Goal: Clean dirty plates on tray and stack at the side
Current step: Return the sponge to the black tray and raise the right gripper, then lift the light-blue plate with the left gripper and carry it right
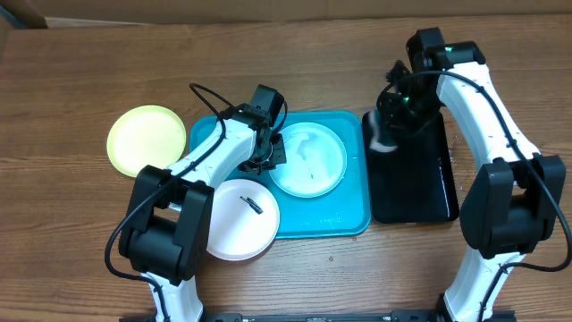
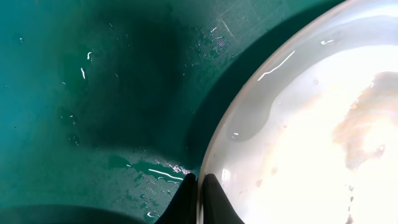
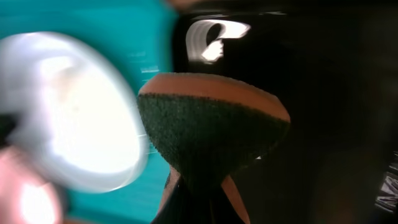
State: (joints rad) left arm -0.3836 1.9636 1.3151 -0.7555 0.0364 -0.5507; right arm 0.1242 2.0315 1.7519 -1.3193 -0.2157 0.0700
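The left gripper (image 1: pixel 270 154) is pinching the left rim of the pale blue plate (image 1: pixel 309 159), its two fingers (image 2: pixel 185 200) drawn almost together with only the thin edge of the plate between them, as the left wrist view is showing close up. That plate is lying inside the blue tray (image 1: pixel 340 217), toward the far side and roughly in the middle, and its surface is looking wet, with a faint brownish smear spreading across it in the left wrist view. The floor of the tray beside the plate is glistening with small drops of water. The white plate (image 1: pixel 234 224) is sitting at the tray's near left corner, overlapping the rim and hanging partly over the table (image 1: pixel 80 233), and it is carrying a small dark mark near its upper edge. The yellow-green plate (image 1: pixel 145 139) is resting on the table to the left of the tray, apart from it. The right gripper (image 3: pixel 196 196) is squeezing a sponge (image 3: pixel 211 134) from below, its fingers closed tightly on the lower end so that the sponge is bulging out above them, with the dark green scrubbing face turned toward the wrist camera and an orange layer behind. The sponge is hanging over the far left part of the black tray (image 1: pixel 420 183), which is lying just to the right of the blue tray.
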